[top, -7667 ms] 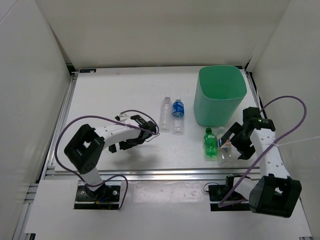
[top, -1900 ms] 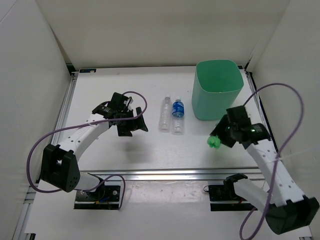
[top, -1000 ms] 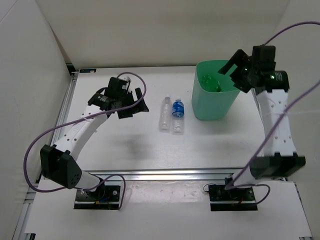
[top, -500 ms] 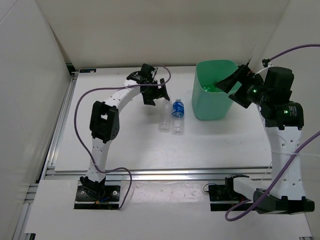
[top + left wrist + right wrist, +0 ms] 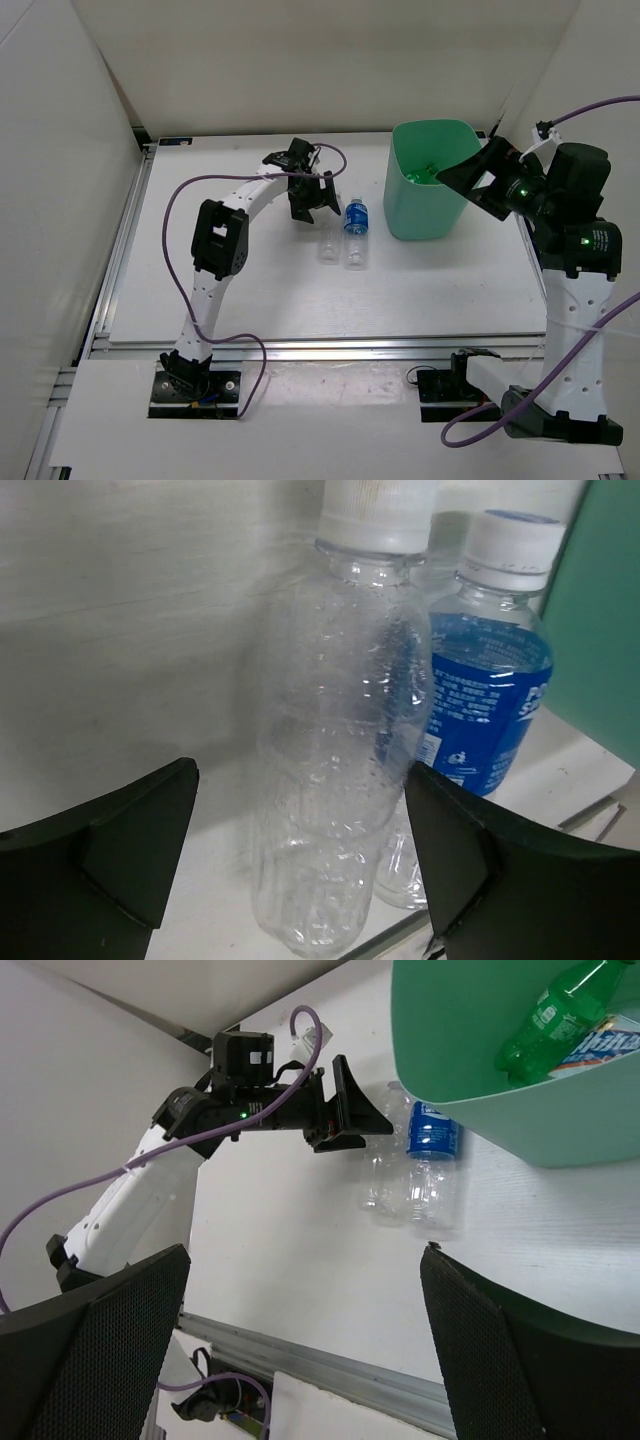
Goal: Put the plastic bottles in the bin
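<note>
The clear plain bottle point(image 5: 328, 240) and the blue-label bottle point(image 5: 355, 228) lie side by side on the table, left of the mint-green bin point(image 5: 428, 215). My left gripper point(image 5: 316, 200) is open at the cap end of the clear plain bottle point(image 5: 340, 730), one finger on each side, not touching; the blue-label bottle point(image 5: 487, 695) lies just beyond. My right gripper point(image 5: 472, 178) is open and empty, high over the bin's right rim. In the right wrist view the green bottle point(image 5: 552, 1018) and the white-blue-label bottle point(image 5: 608, 1044) lie inside the bin point(image 5: 470, 1090).
The bin's wall point(image 5: 600, 600) stands close to the right of the two lying bottles. White walls enclose the table at the back and both sides. A metal rail point(image 5: 320, 348) runs along the near edge.
My right gripper carried the green bottle from the table up to the bin and let it go inside. My left arm swung across to the clear plain bottle and edged closer in the last half second.
</note>
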